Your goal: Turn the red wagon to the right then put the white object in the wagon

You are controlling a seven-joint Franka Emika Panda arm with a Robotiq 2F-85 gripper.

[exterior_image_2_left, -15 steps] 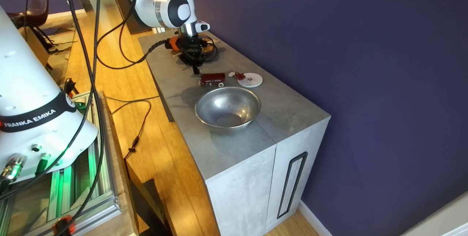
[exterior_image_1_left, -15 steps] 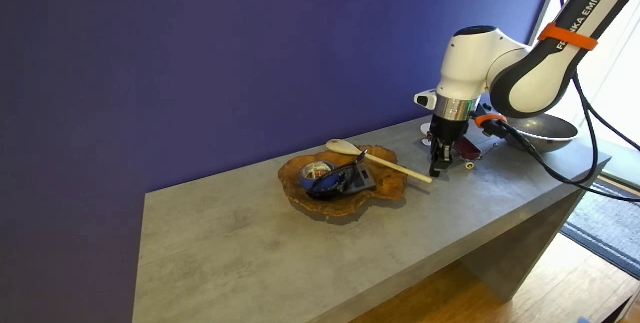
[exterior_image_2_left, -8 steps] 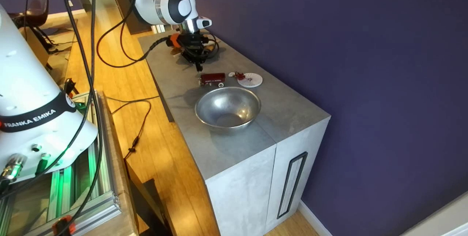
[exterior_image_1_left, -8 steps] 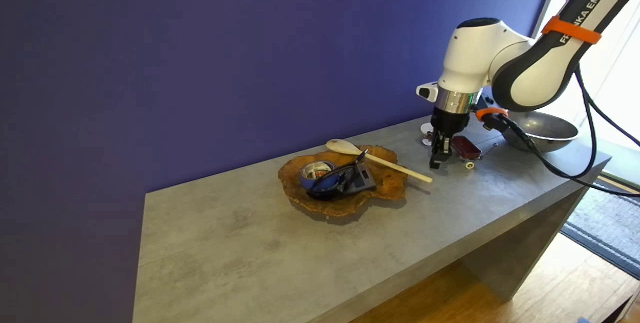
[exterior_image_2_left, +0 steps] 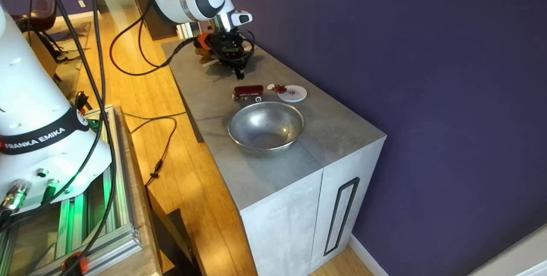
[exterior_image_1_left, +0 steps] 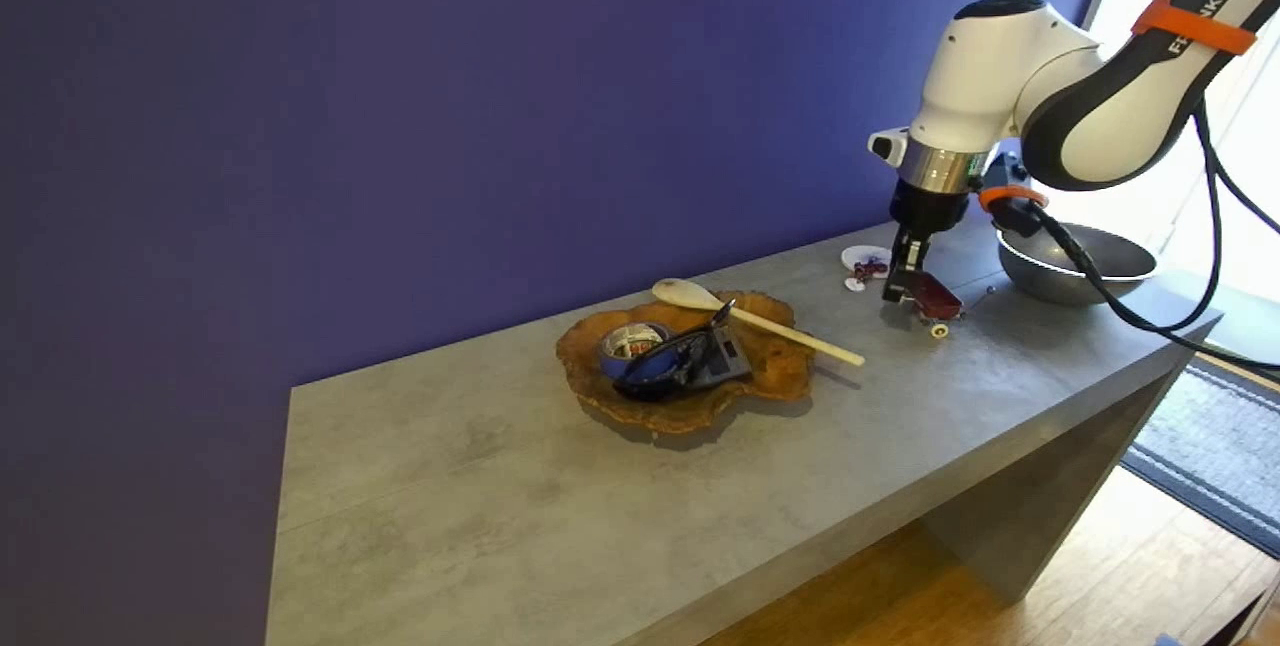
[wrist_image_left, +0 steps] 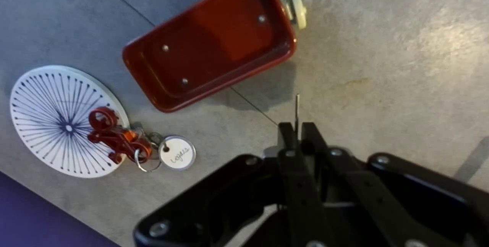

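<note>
- In an exterior view, the claw point(exterior_image_1_left: 896, 292) sits higher and further right than a second ago, now overlapping the edge of the red wagon point(exterior_image_1_left: 938, 296) along this line of sight. The red wagon has not shifted on the table point(exterior_image_1_left: 480, 486), so this reads as repositioning, not turning. The arm point(exterior_image_1_left: 970, 76) reaches in from the upper right, its wrist pointing down with a slight lean.
- In an exterior view, the claw has moved up and toward the wall point(exterior_image_2_left: 384, 45); table shows between its tips and the red wagon, which stands between the claw and the metal bowl point(exterior_image_2_left: 267, 124). A white disc point(exterior_image_2_left: 295, 94) lies near the red wagon's wall-side end, unmoved.
- In the wrist view, the claw is clenched, with a mere slit down its middle and most likely the small white object in it; a thin metal sliver point(wrist_image_left: 297, 109) shows at the tips, too unclear to name. The tips stand off the red wagon's wheel end. The white object, likely the thing in the claw and not the spoked disc partly under a red charm point(wrist_image_left: 120, 140), is not yet in the wagon, so loading remains; whether the turn is finished, I cannot tell.
</note>
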